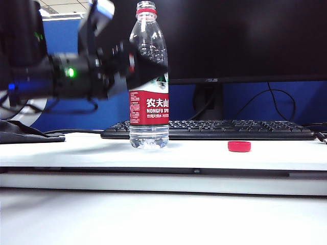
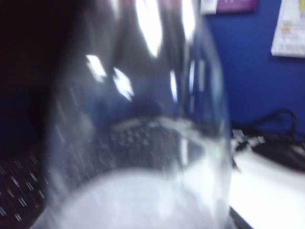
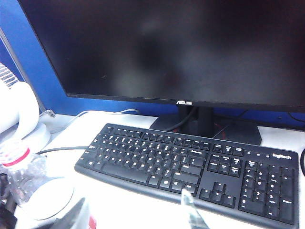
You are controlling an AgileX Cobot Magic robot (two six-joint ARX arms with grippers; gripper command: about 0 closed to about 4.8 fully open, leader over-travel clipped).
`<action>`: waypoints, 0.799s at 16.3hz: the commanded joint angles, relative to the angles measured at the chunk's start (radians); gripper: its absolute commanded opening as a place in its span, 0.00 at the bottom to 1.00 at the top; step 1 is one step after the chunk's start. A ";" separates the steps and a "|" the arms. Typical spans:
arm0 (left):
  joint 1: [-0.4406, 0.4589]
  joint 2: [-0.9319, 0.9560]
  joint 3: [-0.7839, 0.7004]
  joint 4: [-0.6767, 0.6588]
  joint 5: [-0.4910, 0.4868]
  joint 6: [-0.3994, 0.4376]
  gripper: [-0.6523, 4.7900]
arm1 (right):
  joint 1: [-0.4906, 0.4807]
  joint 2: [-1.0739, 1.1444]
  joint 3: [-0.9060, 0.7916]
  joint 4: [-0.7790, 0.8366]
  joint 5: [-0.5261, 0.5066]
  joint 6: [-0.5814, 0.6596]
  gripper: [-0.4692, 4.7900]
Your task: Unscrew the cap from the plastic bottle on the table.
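The plastic bottle (image 1: pixel 148 109) stands upright on the white table (image 1: pixel 204 158), its mouth bare above the red neck ring. To its right the red cap (image 1: pixel 239 146) lies flat on the table. My left gripper (image 1: pixel 150 69) reaches in from the left at the bottle's clear upper body. Its dark near finger crosses in front, blurred by motion while the bottle is sharp. The bottle (image 2: pixel 138 133) fills the left wrist view, hiding the jaws. My right gripper (image 3: pixel 133 202) hovers open over bare table with nothing between its fingers. A red bit shows beside one finger. The bottle (image 3: pixel 19 169) stands off to one side.
A black keyboard (image 1: pixel 214 128) and a dark monitor (image 1: pixel 230 41) on its stand sit behind the bottle, with cables trailing right. A dark cloth (image 1: pixel 25 133) lies at the table's left. A white round base (image 3: pixel 47 198) stands near the bottle.
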 commanded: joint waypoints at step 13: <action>0.091 -0.770 0.113 -0.429 -0.163 0.036 0.11 | 0.001 -0.002 0.002 0.056 -0.029 0.027 0.57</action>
